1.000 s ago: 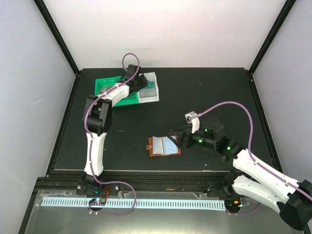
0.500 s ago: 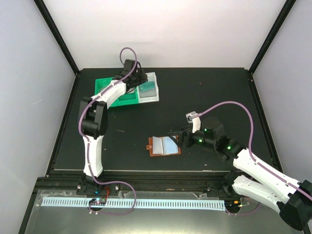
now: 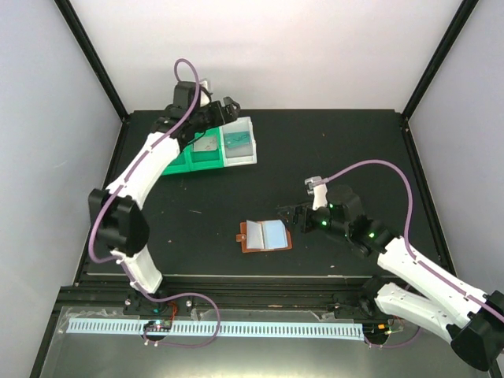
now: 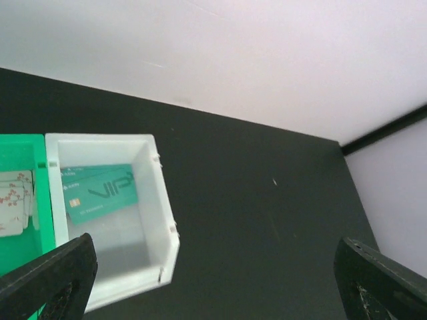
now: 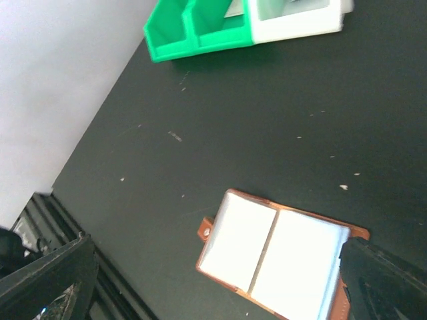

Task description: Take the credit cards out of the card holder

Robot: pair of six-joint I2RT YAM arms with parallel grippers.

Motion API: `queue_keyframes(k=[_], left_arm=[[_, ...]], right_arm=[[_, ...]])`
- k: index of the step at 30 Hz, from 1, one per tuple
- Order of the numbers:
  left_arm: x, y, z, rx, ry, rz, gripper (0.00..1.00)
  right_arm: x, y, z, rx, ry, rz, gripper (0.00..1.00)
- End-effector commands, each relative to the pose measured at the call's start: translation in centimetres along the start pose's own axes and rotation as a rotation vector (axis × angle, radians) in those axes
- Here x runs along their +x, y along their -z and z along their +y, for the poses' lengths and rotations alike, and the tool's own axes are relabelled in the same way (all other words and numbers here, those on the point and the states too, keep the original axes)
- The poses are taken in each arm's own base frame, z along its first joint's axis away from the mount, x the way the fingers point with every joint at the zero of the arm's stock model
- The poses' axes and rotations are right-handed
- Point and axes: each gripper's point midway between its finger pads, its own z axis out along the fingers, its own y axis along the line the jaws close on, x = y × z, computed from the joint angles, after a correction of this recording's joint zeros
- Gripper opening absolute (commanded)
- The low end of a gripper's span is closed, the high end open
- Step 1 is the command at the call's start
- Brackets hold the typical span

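Since a second ago our left arm has stretched farther back and its claw (image 3: 227,109) has sprung from nearly closed to fully spread, while our right arm has drawn slightly away from the card holder (image 3: 265,235), which has not shifted. We now see the left claw (image 4: 215,257) over the far left corner of the table (image 3: 339,150), above the bins, its two fingers wide apart at the bottom corners of the wrist view with nothing between them. Below it, a teal credit card (image 4: 100,193) lies flat on the floor of the white bin (image 4: 159,200). A pale patterned card (image 4: 13,203) lies in the nearest compartment of the green bin (image 3: 179,164), which touches the white one. The right claw (image 3: 288,213) hangs well above the table, just beside the holder's right edge, and is equally wide open and empty. The brown holder (image 5: 280,253) lies opened flat near the middle of the table, well apart from the bins. Its two pale pocket faces are turned up and a small tab sticks out at one side. Whether any cards remain inside those pockets we cannot tell.
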Motion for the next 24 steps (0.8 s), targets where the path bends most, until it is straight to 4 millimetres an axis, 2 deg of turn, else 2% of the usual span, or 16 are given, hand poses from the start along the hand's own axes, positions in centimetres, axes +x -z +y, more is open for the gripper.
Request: queue_keyframes(k=[1,4,8,11,14,17,24], left_arm=[[2.6,4.3,-1.4,0.075,-0.079,0.102,0.99],[4.7,7.1,-1.8,0.115,-0.120,0.142,0.99],[7.8,10.4,-1.1,0.120,-0.163,0.189,0.99],[10.6,12.6,-0.4,0.133,-0.180,0.224,0.99],[12.3,15.6,-0.3,0.164,-0.197,0.204,0.99],[14.2,17.3,0.3,0.178,-0.181,0.189,0.99],[16.2,20.6,0.0,0.259,-0.156,0.124,0.99]], right_arm=[[-1.0,0.6,-2.6,0.170,-0.098,-0.042,1.00],[-1.6,1.3,-4.6,0.296,-0.156,-0.084,1.00],[-2.5,2.4,-5.9,0.391,-0.175,-0.129,1.00],[-3.2,2.9,-6.0,0.412,-0.172,-0.160,1.00],[-3.9,3.3,-5.9,0.410,-0.161,-0.191,1.00],[-4.6,3.6,-5.4,0.399,-0.152,-0.210,1.00],[-5.9,4.5,-4.5,0.378,-0.133,-0.252,1.00]])
